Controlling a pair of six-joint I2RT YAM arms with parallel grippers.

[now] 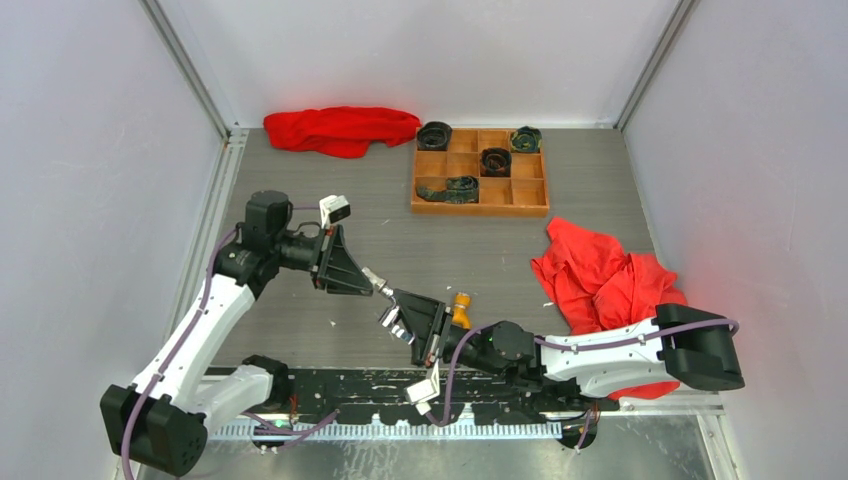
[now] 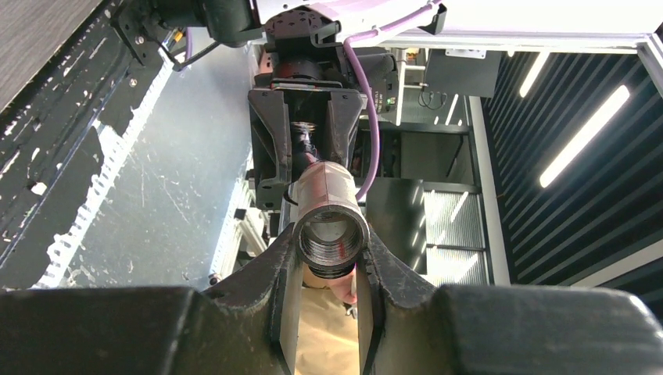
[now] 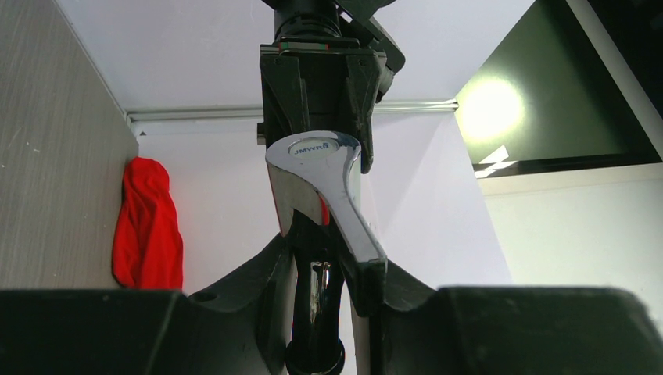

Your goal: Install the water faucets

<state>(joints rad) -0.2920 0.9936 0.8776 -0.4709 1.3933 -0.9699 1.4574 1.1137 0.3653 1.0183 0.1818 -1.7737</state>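
Note:
The shiny silver faucet (image 1: 380, 285) hangs in the air between my two grippers, above the table's middle. My left gripper (image 1: 366, 278) is shut on its threaded pipe end (image 2: 332, 234); the open threaded mouth faces the left wrist camera. My right gripper (image 1: 394, 312) is shut on the faucet's body, below its flat silver handle (image 3: 317, 168). The left wrist view shows my left gripper (image 2: 332, 254) with the right gripper beyond it, and the right wrist view shows my right gripper (image 3: 324, 269) with the left gripper beyond it. The orange-yellow faucet (image 1: 461, 308) stands on the table just right of my right gripper.
A wooden compartment tray (image 1: 480, 209) at the back holds dark rolled items (image 1: 495, 160). A red cloth (image 1: 340, 130) lies at the back left, also in the right wrist view (image 3: 147, 223). Another red cloth (image 1: 600, 280) lies at the right. A black rail (image 1: 380, 385) runs along the near edge.

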